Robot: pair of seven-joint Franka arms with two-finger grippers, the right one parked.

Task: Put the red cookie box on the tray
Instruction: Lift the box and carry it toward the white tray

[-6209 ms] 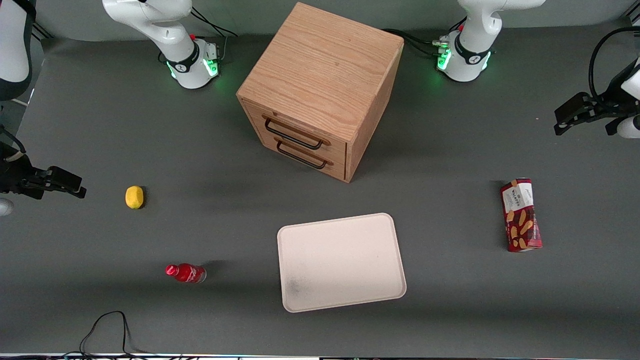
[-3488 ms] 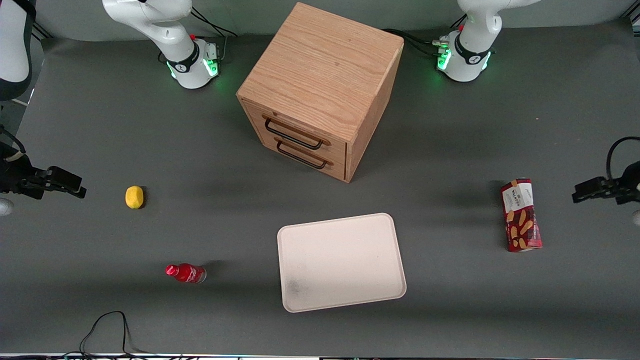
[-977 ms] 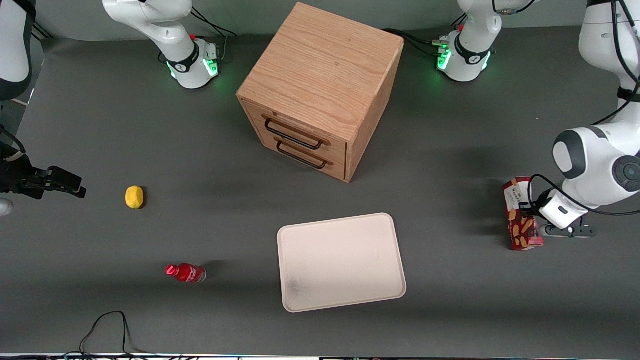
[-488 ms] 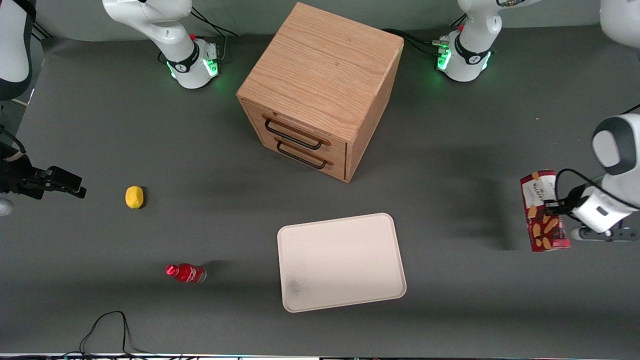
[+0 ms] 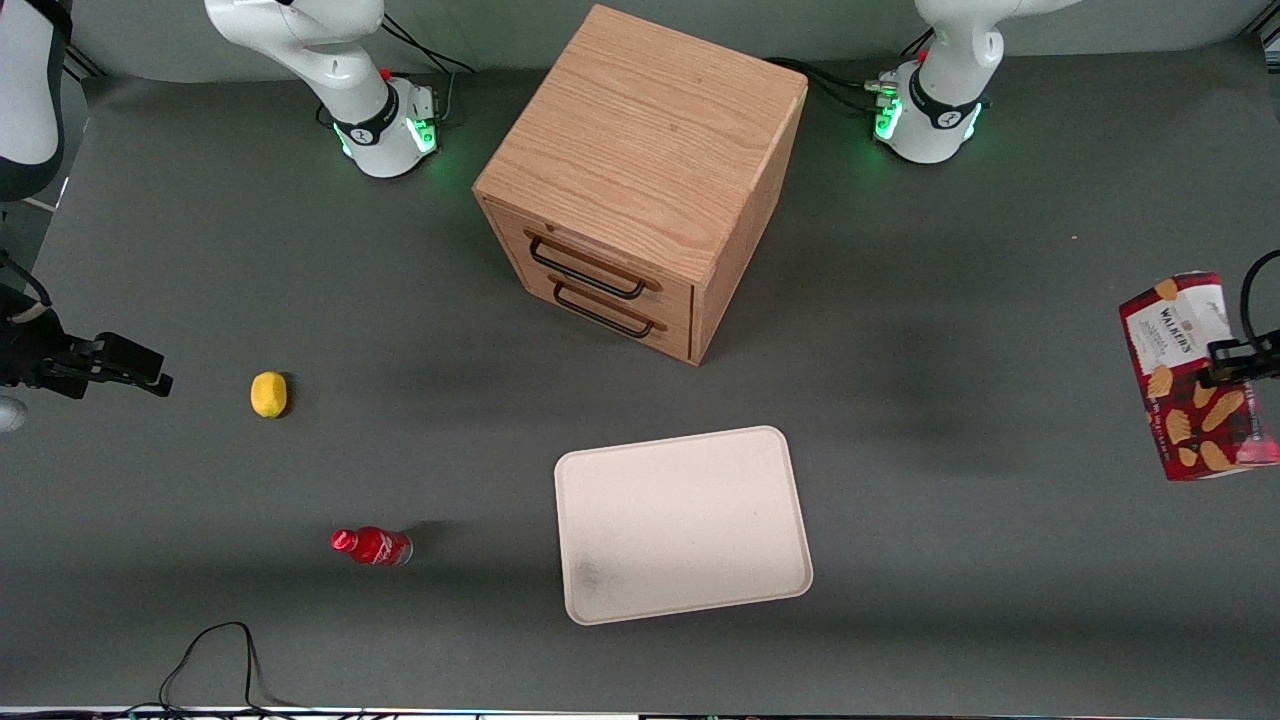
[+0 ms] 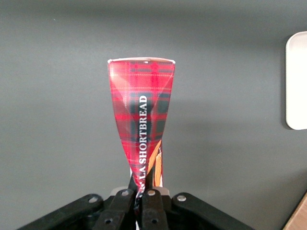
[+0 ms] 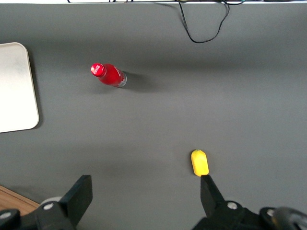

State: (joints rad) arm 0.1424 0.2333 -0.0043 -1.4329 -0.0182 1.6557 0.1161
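Front view: the gripper [image 5: 1238, 368] is clamping the red cookie box [image 5: 1195, 378] above the table, toward the working arm's end. Nothing is lying on the tray [image 5: 682, 523].

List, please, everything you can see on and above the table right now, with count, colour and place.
cookie box: one, dark-red tartan, held above the table at the working arm's end.
tray: one, cream-pink, on the table nearer the front camera than the cabinet.
cabinet: one, wooden, two drawers, mid-table.
lemon: one, yellow, toward the parked arm's end.
bottle: one, red, nearer the camera than the lemon.
cable: one, black, at the table edge nearest the camera.
claw: one, black, shut on the cookie box, raised at the working arm's end.
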